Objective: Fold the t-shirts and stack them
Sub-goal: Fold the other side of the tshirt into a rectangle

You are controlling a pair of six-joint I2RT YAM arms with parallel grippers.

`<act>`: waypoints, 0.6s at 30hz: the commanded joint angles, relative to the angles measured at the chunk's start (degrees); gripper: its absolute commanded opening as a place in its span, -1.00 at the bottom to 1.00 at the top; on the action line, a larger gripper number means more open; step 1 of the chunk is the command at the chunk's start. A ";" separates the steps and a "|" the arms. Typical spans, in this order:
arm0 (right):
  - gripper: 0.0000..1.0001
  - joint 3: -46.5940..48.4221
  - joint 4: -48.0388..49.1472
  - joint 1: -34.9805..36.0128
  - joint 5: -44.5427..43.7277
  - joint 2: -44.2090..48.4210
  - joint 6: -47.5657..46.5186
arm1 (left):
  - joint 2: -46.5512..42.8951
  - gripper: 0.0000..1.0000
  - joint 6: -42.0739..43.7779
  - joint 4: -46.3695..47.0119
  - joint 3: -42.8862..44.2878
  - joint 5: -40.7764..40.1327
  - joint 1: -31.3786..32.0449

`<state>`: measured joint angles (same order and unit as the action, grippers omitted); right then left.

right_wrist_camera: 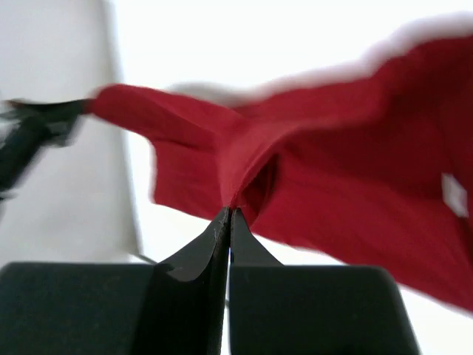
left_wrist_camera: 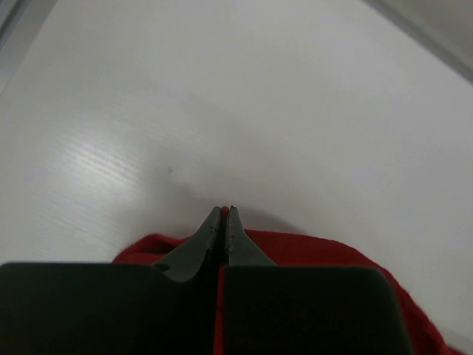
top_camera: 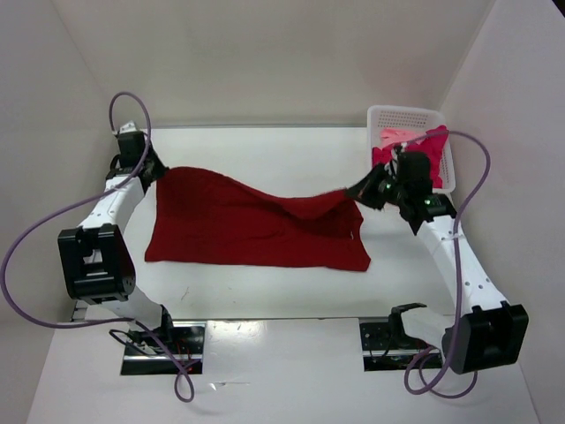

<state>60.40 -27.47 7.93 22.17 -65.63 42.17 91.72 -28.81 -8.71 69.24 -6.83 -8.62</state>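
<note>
1. While I watch the top view, the dark red t-shirt (top_camera: 256, 230) lies spread across the middle of the white table (top_camera: 265, 150). Its lower edge is flat and its upper edge is lifted at both ends.
2. Up in the upper left of the frame, my left gripper (top_camera: 152, 170) has its jaws pressed together on the shirt's upper left corner. On the left wrist view I can see red cloth pinched between the closed tips, low over the table.
3. Right of centre, my right gripper (top_camera: 360, 192) is clamped on the shirt's upper right corner. It holds that corner off the table, so the cloth sags in a ridge between the two grippers.
4. My right wrist view is blurred, but red fabric is drawn into the shut tips. A small white tag (right_wrist_camera: 454, 194) shows at the right edge of that frame.
5. In the upper right corner sits the white perforated basket (top_camera: 402, 113), just behind the right gripper. A magenta-pink t-shirt (top_camera: 433, 141) lies heaped inside it, with pale pink cloth (top_camera: 393, 137) beside it.
</note>
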 commanded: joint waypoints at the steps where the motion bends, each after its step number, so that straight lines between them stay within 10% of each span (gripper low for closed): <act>1: -0.99 -10.25 -5.53 -1.34 -4.54 -0.28 -1.91 | -2.15 -1.00 -0.20 1.15 -4.45 -1.60 -0.43; 18: -0.99 -4.95 -19.44 -1.34 -9.88 8.94 -6.00 | -10.83 -0.98 -0.81 -0.86 -8.30 -5.02 -1.22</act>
<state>53.18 -42.19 6.92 15.12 -58.07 39.21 84.47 -28.91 -10.67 60.65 -10.18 -9.56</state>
